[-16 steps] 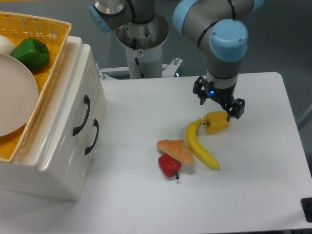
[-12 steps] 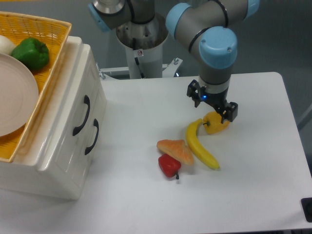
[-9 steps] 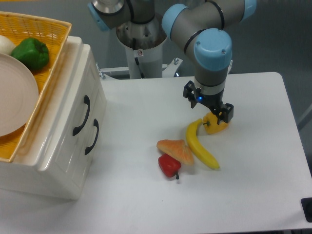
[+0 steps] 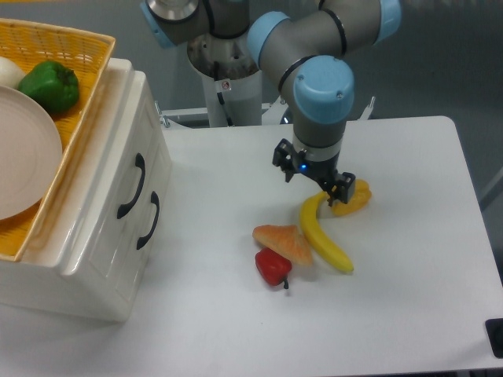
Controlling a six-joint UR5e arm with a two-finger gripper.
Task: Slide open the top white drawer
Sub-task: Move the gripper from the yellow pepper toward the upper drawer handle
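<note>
Arm bent over from the rear, pincer (image 4: 312, 175) pointing down, fingers spread, holding nothing

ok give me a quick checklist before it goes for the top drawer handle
1. Top drawer shut, handle unobstructed: ok.
2. Gripper empty: ok, nothing held.
3. Jaws apart enough for the handle: ok, fully open.
4. Gripper near the handle: not ok, it hangs over the banana, far to the right.
5. Table path to the cabinet free: ok, the food lies right of it.
6. Basket on top clear of the drawer front: ok.
</note>
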